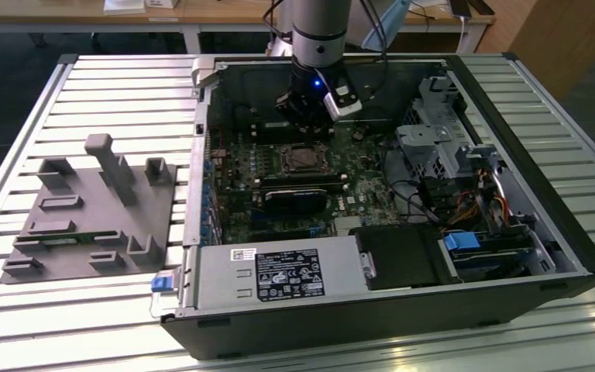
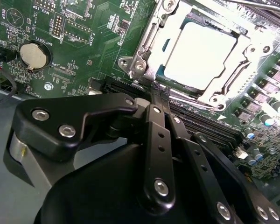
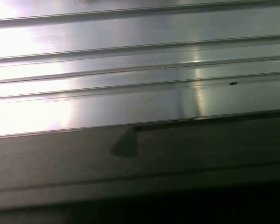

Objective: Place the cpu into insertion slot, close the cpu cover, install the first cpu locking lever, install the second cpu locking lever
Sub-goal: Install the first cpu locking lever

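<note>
Only a little can really be read: white silkscreen codes are printed on the green circuit board (image 2: 84, 42) around the coin battery (image 2: 33, 55), most illegible.

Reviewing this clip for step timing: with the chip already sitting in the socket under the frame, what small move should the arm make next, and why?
Probably a short push down along the socket's edge. In the second wrist view the cpu lies in the insertion slot with the cpu cover lying over it, and the gripper sits at the socket's edge, fingers together.
</note>
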`<state>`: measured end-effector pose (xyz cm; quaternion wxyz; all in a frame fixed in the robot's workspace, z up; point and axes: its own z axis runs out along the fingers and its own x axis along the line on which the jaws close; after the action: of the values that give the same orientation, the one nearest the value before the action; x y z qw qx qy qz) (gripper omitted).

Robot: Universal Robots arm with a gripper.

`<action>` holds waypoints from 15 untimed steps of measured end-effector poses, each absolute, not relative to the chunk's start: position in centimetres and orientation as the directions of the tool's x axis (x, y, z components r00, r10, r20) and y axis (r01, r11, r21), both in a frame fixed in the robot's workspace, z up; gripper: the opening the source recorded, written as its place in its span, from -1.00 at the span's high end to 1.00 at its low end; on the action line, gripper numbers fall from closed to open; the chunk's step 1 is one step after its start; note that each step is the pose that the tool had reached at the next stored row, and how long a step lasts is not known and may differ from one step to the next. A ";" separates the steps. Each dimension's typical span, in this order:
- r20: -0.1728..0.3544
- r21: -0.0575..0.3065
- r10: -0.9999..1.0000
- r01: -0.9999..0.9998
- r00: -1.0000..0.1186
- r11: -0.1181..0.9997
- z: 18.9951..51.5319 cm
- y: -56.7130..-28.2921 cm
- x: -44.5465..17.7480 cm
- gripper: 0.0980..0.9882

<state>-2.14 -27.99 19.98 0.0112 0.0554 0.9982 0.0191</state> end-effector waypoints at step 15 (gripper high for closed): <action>-0.021 0.032 0.111 0.110 -0.994 0.993 20.0 -28.0 -2.1 0.98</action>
<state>-2.10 -27.99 20.03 0.0114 0.0554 0.9983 0.0153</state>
